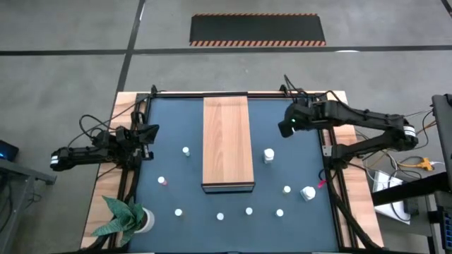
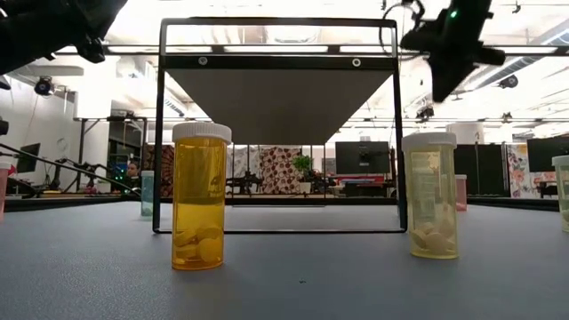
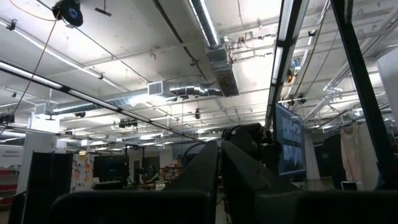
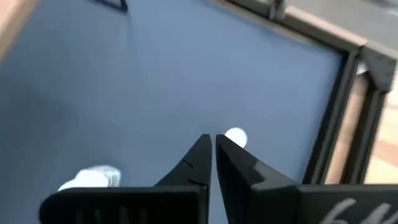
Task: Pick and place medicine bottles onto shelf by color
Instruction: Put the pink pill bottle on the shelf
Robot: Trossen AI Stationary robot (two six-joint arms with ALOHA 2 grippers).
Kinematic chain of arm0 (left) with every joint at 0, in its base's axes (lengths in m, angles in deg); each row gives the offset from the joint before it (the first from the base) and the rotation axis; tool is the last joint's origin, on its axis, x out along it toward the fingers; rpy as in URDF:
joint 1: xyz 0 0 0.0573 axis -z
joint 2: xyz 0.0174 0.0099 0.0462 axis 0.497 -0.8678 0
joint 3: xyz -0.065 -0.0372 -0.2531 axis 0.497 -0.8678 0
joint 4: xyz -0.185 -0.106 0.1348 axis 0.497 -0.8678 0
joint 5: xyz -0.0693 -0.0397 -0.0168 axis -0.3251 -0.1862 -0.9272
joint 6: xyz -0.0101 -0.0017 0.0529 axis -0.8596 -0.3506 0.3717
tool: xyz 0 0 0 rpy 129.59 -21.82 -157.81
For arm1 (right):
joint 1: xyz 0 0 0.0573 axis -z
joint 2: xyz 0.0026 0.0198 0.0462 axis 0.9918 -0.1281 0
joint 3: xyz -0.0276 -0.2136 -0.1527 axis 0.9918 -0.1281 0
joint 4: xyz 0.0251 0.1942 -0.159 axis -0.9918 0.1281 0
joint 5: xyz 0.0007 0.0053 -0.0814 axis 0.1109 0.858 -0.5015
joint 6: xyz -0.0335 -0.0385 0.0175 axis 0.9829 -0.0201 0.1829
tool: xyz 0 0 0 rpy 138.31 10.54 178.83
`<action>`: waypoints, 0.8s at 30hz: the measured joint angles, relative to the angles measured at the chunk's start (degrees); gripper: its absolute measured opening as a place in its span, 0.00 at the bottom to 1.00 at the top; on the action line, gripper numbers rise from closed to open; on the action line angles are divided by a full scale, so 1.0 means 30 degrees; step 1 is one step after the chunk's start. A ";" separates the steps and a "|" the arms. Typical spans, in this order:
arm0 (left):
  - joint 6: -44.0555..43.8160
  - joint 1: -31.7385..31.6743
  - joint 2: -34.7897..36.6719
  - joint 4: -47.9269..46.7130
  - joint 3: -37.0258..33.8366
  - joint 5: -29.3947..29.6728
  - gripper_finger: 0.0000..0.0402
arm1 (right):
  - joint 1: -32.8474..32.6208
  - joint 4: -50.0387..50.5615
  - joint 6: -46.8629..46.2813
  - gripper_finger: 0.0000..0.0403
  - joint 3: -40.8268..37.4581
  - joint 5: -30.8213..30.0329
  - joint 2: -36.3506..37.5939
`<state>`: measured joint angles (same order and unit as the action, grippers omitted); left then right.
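Light-brown wooden shelf [image 1: 227, 143] lies mid-frame on the dark table [image 1: 176, 120], nothing on it. White-capped medicine bottles [image 1: 269, 155] are scattered around it, mostly lower half of the high view; cap colours mostly too small to tell. Right gripper [image 1: 286, 129] hovers upper right, jaws nearly clenched, empty. Left gripper [image 1: 149, 132] at left table edge, jaws clenched, its wrist view showing the ceiling and the room.
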<state>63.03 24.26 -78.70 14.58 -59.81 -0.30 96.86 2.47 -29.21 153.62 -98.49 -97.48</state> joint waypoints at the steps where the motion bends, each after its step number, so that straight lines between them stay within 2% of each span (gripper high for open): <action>1: -0.0002 -0.0003 0.0000 -0.0006 0.0000 0.0003 0.01 | 0.0297 0.0037 0.0095 0.08 -0.0130 0.0530 -0.0140; 4: -0.0007 0.0000 0.0000 0.0000 0.0000 0.0000 0.01 | 0.1031 0.0070 0.0435 0.17 -0.0654 0.1332 -0.0544; 9: -0.0022 -0.0002 0.0000 0.0000 0.0007 0.0000 0.01 | 0.2104 0.0001 0.0495 0.36 -0.1911 0.1551 -0.1173; 13: -0.0032 0.0000 0.0000 0.0000 0.0015 0.0000 0.01 | 0.2756 -0.1124 0.0583 0.47 -0.3056 0.1554 -0.1478; 18: -0.0036 0.0000 0.0000 0.0000 0.0015 0.0000 0.01 | 0.3240 -0.2779 0.0624 0.55 -0.4198 0.1566 -0.1594; 24: -0.0036 0.0000 0.0000 0.0000 0.0029 0.0000 0.01 | 0.3277 -0.4130 0.0611 0.60 -0.5308 0.1568 -0.1906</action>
<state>62.92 24.26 -78.70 14.58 -59.73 -0.30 106.69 -9.92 -27.37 137.69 -93.78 -103.19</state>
